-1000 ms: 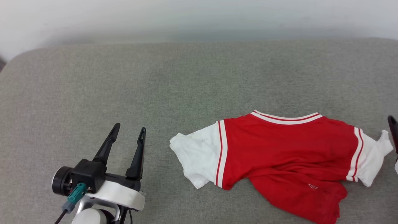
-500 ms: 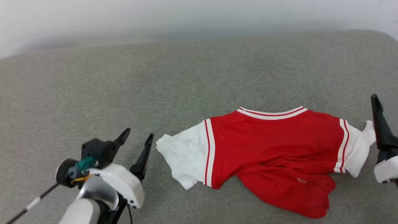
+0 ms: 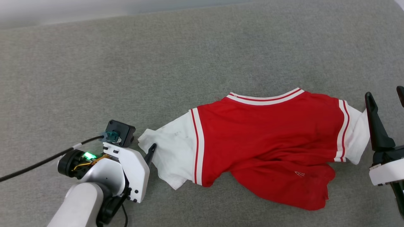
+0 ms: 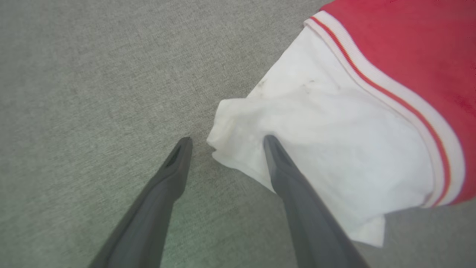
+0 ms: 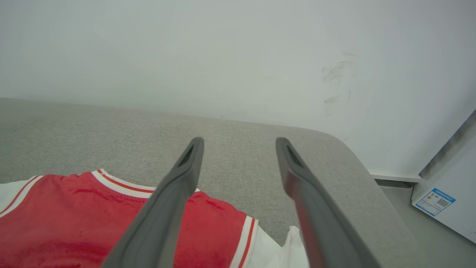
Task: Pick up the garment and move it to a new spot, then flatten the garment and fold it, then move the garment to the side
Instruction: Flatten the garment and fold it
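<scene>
**Head view.** The red jersey-style T-shirt with white short sleeves [image 3: 262, 142] lies on the grey woven-fabric cushion surface [image 3: 189, 63], right of centre. Its striped collar points away from the robot and its lower body is bunched into folds. It is not lifted, flattened or folded. Judged status: the pick-up step is in hand, and relocation, flattening, folding and the move to the side are all outstanding. The left gripper [image 3: 148, 153] sits low at the outer edge of one sleeve, with the wrist pitched downward. The right gripper [image 3: 384, 94] stands just beside the opposite sleeve, fingers pointing up the view and set apart.

**Left wrist view.** The two dark fingers are spread wide and straddle the white sleeve corner [image 4: 238, 123]. One finger overlaps the sleeve and the other lies over bare cushion. No fabric is pinched yet.

**Right wrist view.** The fingers are spread wide with nothing between them. They point over the T-shirt's shoulder toward the pale wall [image 5: 186, 56], and the gripper appears raised clear of the fabric.
</scene>
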Controlling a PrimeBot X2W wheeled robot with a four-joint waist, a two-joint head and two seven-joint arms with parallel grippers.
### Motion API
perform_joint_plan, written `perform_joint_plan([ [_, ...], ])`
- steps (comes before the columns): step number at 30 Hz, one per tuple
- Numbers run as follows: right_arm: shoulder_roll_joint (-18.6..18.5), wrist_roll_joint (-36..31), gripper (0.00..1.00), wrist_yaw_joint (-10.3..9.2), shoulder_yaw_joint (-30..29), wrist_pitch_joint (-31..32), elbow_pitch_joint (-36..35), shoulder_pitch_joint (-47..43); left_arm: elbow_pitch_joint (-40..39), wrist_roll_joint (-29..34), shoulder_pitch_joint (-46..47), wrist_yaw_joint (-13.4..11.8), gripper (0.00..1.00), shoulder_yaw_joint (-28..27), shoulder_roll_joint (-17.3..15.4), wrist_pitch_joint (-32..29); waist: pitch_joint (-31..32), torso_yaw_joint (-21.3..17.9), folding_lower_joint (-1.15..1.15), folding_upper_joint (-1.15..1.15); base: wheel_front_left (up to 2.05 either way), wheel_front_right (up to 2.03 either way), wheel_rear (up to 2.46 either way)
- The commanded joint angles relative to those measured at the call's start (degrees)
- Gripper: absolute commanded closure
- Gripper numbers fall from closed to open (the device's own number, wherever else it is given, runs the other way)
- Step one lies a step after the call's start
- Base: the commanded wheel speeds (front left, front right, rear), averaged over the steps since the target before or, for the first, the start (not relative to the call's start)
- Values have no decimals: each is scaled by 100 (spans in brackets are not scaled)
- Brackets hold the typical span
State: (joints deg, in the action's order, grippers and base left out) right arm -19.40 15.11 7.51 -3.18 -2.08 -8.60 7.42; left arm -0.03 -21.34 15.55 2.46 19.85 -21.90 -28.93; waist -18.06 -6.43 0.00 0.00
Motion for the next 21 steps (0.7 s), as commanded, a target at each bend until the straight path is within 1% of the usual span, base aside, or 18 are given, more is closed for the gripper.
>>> perform_joint_plan([
  [1,43,43,0,-3,23,-34,60,85,63,60,81,-101,0,-21,-23,-42,-99,-87,0,0,0,0,0],
  [3,55,66,0,-3,47,-22,117,104,133,167,127,-192,0,-24,-77,-75,-132,-115,0,0,0,0,0],
  [8,108,122,0,-4,100,-62,169,145,262,144,126,-162,0,48,-84,-229,-207,-183,0,0,0,0,0],
  [11,129,105,0,-4,140,-105,217,173,503,193,51,-157,0,160,-177,-522,-255,-225,0,0,0,0,0],
  [12,128,101,0,-4,149,-123,235,183,582,187,2,-152,20,200,-195,-634,-262,-234,0,0,0,0,0],
  [13,131,98,0,-4,158,-133,253,197,636,166,-36,-142,73,233,-203,-711,-265,-240,0,0,0,0,0],
  [14,131,95,0,-4,162,-138,274,205,657,162,-46,-150,100,247,-196,-723,-262,-243,0,0,0,0,0],
  [18,71,78,0,-4,140,-89,376,121,650,119,-145,-287,100,156,-157,-583,-147,-187,0,0,0,0,0],
  [21,-15,83,0,-3,181,27,411,57,557,170,-202,-444,100,20,-235,-390,27,-104,0,0,0,0,0],
])
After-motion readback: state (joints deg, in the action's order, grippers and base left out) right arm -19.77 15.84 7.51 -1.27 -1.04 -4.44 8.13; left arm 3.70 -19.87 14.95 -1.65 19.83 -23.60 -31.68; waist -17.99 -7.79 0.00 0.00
